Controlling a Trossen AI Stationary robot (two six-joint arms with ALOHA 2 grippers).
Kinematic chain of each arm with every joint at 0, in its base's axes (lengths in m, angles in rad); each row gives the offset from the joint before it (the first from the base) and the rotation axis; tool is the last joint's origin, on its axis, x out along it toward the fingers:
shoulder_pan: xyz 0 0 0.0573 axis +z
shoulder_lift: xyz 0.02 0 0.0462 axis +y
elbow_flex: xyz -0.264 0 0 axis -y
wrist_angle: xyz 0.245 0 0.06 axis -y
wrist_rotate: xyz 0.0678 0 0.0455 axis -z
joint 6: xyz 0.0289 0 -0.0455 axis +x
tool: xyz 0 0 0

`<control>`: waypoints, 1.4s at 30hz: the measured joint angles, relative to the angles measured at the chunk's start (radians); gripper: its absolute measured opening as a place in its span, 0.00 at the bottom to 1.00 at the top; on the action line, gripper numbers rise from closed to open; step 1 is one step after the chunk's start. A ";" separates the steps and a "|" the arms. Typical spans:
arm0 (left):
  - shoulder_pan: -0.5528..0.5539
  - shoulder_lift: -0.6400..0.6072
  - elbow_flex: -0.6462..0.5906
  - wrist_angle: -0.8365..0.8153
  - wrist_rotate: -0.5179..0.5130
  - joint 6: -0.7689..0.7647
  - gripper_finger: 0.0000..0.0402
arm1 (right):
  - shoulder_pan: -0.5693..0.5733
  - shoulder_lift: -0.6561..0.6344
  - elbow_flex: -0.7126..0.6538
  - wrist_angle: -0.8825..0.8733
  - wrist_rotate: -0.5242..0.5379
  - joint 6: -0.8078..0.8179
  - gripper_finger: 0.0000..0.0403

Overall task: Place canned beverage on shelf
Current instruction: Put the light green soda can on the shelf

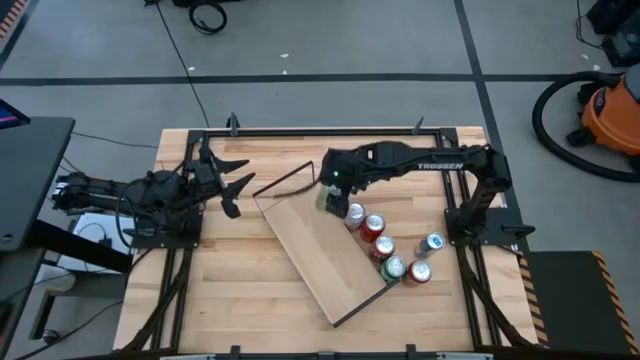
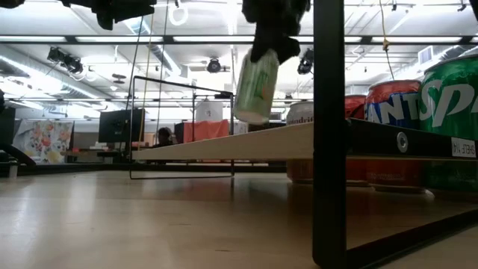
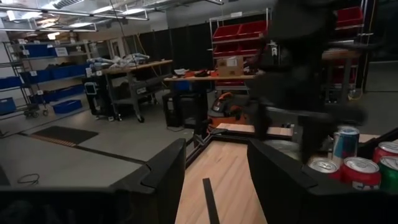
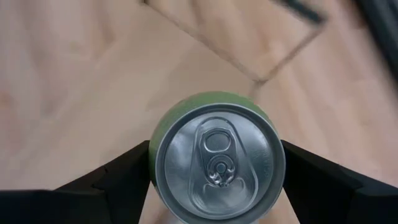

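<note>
Right claw (image 4: pixel 214 163) grips a green can (image 4: pixel 216 158) from both sides, lifted clear above the shelf (image 1: pixel 325 250), near its far end w/ the board directly below. Can hangs roughly upright, slight tilt. Next likely: sideways carry toward the board's near end. Left claw (image 1: pixel 232 183) part open, empty, well apart over the surface (image 1: pixel 230 300).

Right pincer (image 4: pixel 214 168) pointing down, fingers clamped, left pincer (image 1: pixel 232 185) part open, idle.

Pale green can (image 4: pixel 214 155), silver top; light-wood shelf (image 1: pixel 322 252).
</note>
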 joint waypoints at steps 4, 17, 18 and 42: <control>0.000 0.000 0.000 0.003 -0.002 0.004 0.45 | 0.075 0.000 0.000 -0.032 -0.026 0.112 0.80; 0.002 0.000 0.001 0.200 -0.020 0.170 0.45 | 0.344 0.001 0.000 -0.156 0.147 0.544 0.80; 0.002 0.000 0.001 0.206 -0.020 0.170 0.45 | 0.360 0.001 0.000 -0.170 0.161 0.588 0.80; 0.002 0.001 0.001 0.225 -0.017 0.140 0.45 | 0.592 0.085 -0.050 -0.123 0.099 1.105 0.80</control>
